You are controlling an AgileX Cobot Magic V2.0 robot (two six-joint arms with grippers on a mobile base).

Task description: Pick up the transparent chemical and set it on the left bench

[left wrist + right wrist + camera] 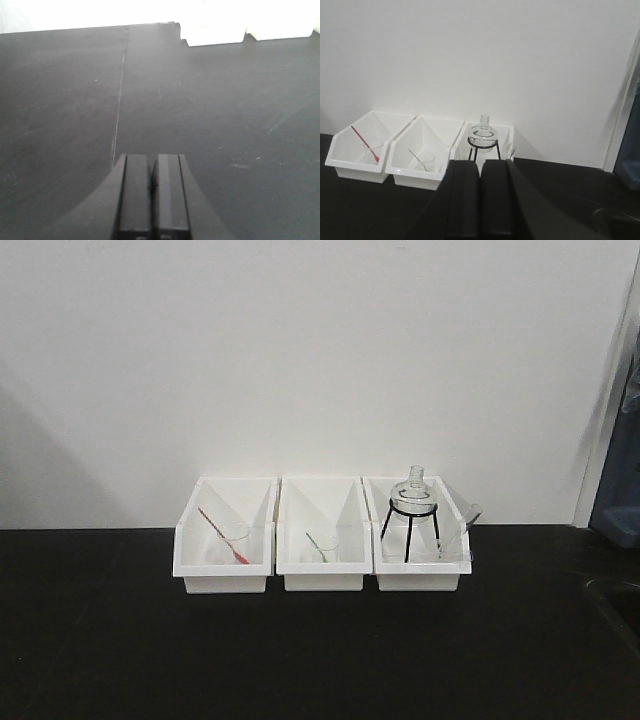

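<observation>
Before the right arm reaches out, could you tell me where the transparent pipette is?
In the front view the transparent pipette leans in a small beaker in the rightmost white bin, right of the round flask on its black tripod.

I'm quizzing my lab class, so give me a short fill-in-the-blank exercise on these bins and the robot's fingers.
1. The number of white bins in the row is ____.
2. The red pipette lies in the ____ bin, counted in the front view.
3. The round flask sits on a black wire ____.
4. The left gripper hangs over bare black bench with its fingers ____.

Missing words: three; left; stand; shut
</observation>
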